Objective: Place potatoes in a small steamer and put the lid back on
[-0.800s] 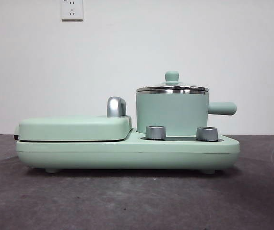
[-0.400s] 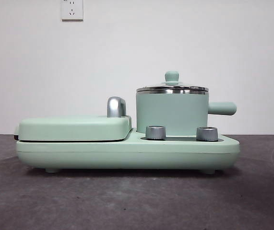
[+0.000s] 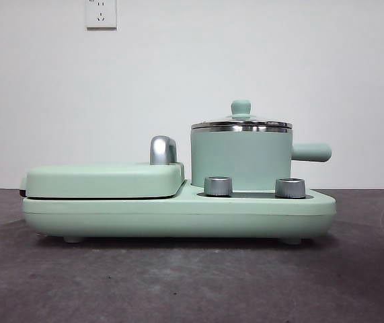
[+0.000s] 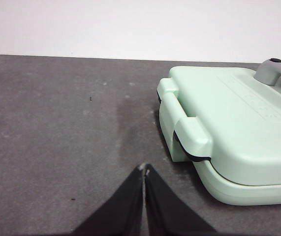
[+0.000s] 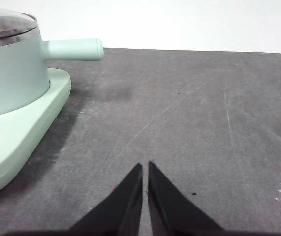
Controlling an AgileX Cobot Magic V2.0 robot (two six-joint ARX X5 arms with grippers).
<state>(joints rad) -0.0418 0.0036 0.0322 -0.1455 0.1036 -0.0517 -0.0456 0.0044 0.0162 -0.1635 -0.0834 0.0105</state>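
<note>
Nothing has moved since the earlier frames. On the grey tabletop (image 3: 192, 282) sits the mint cooker base (image 3: 178, 214); the small steamer (image 3: 241, 160) stands on its right half, the lid (image 3: 241, 122) seated on it. Left hand (image 4: 144, 169) and right hand (image 5: 145, 167) hover clenched and empty above the tabletop.

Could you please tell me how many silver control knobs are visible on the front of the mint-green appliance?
2: the left knob and the right knob, both on the base before the small steamer. None seems hidden.
</note>
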